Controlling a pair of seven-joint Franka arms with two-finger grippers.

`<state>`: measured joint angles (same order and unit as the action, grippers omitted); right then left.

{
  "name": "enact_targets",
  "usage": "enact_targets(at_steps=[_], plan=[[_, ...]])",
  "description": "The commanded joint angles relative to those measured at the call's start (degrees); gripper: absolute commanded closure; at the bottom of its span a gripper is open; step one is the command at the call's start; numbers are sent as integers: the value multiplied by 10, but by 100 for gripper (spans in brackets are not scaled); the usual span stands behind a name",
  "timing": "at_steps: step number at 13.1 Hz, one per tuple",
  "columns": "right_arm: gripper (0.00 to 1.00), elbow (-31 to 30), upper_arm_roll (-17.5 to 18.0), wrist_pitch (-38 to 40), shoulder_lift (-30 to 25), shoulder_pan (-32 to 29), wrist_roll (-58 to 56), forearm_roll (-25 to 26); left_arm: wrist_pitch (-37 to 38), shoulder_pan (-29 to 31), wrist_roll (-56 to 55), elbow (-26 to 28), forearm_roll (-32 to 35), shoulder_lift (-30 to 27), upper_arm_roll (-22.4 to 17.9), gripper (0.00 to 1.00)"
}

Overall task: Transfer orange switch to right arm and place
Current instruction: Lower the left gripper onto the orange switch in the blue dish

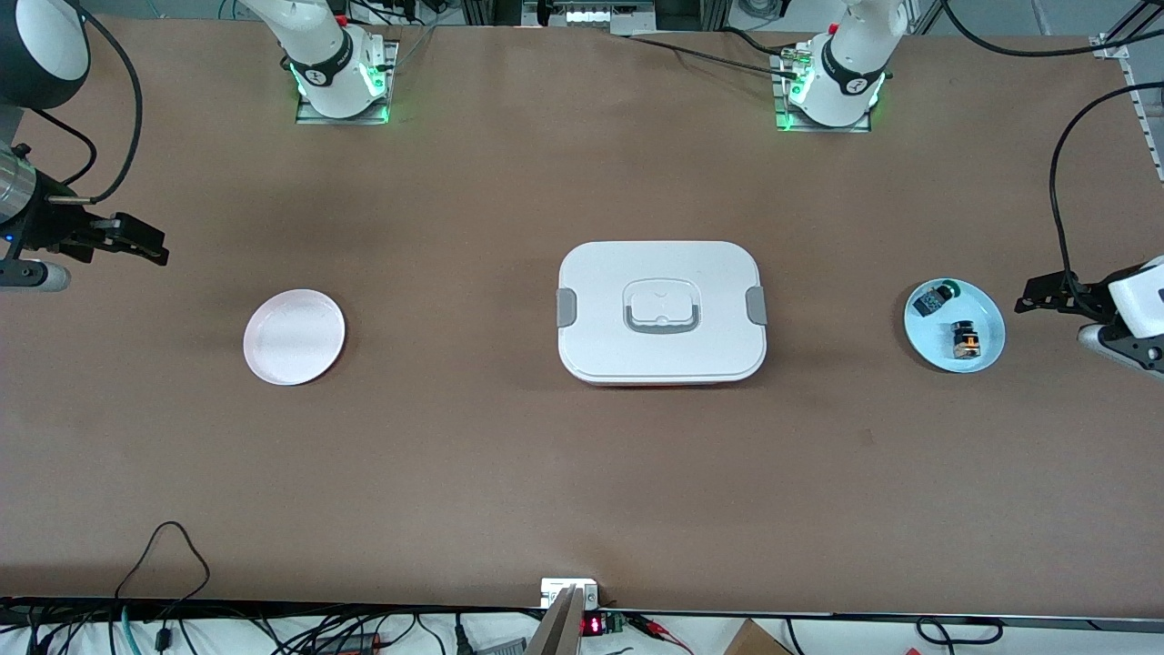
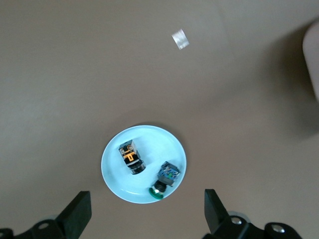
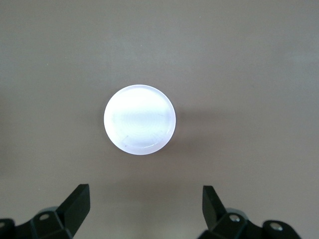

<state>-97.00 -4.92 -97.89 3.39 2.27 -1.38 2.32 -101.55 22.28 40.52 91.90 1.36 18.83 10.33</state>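
The orange switch [image 1: 966,340] [image 2: 130,157] lies on its side on a light blue plate [image 1: 989,314] [image 2: 149,137] toward the left arm's end of the table. My left gripper [image 1: 1037,298] [image 2: 146,203] hangs open over the table just beside that plate and holds nothing. My right gripper [image 1: 150,244] [image 3: 144,196] is open and empty above the right arm's end of the table, with a white plate [image 1: 294,337] [image 3: 139,119] in its wrist view.
A small black part with a green cap [image 1: 937,297] [image 2: 165,178] shares the blue plate with the switch. A white lidded box [image 1: 661,311] with grey clips sits mid-table between the two plates. A scrap of white tape [image 2: 181,39] lies on the table.
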Motion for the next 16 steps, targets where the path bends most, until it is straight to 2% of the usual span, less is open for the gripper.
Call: enact_targets(at_steps=[1,5,11,13,16], plan=[[0,18,4,9,2,-2,-5,-4,-31,14,130,-1,8,27,5,0],[0,16,8,9,16,5,-4,-5,-116,26,316,35,8,73,5,0],[0,15,9,8,45,5,-7,-14,-171,36,438,78,9,119,4,0],[0,17,8,8,50,4,-8,-28,-204,37,483,88,29,128,4,0],[0,17,9,8,57,7,-9,-28,-215,46,524,89,49,144,4,0]])
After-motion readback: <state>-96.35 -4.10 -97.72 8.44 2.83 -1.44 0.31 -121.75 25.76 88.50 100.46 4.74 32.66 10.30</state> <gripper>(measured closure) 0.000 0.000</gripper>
